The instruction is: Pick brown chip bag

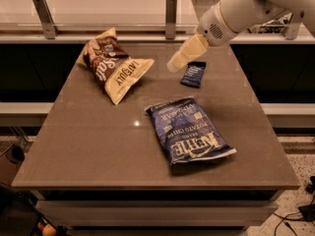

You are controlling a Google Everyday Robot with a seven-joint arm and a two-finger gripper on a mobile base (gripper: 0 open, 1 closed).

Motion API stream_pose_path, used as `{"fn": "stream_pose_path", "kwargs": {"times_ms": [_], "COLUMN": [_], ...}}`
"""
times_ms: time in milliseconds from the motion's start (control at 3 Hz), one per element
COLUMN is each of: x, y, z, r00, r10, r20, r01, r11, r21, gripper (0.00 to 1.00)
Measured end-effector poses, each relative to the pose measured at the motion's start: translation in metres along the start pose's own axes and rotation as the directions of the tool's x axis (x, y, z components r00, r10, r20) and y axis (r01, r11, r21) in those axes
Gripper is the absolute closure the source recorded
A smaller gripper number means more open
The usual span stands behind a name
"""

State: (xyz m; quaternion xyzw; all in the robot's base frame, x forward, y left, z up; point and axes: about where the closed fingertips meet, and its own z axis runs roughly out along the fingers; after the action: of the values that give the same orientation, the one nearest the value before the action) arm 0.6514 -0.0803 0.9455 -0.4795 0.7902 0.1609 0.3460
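The brown chip bag [112, 65], crinkled dark brown with a cream end reading "LATE JULY", lies on the grey table [98, 141] at the back left. My gripper [178, 60] hangs above the table's back middle, to the right of the brown bag and apart from it, just left of the small dark blue snack bar packet [193, 73]. The white arm reaches in from the upper right.
A large blue "Kettle" potato chip bag [187, 130] lies right of the table's centre. A counter with metal posts [171, 10] runs behind the table. The table's edges drop to the floor at the front and the sides.
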Motion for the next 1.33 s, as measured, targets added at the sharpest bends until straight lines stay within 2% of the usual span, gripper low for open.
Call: {"fn": "stream_pose_path", "kwargs": {"times_ms": [333, 667, 1000, 1333], "x": [0.0, -0.019, -0.048, -0.069], "y": [0.0, 0.0, 0.005, 0.013], "z": [0.0, 0.024, 0.068, 0.118], "r00": [1.0, 1.0, 0.998, 0.995], "r10": [0.0, -0.028, -0.068, -0.085], "r20": [0.0, -0.007, 0.01, 0.05], "r01": [0.0, 0.028, 0.069, 0.09], "r11": [1.0, 0.9995, 0.9962, 0.9893], "r21": [0.0, -0.014, -0.053, -0.115], "gripper": [0.0, 0.0, 0.0, 0.0]}}
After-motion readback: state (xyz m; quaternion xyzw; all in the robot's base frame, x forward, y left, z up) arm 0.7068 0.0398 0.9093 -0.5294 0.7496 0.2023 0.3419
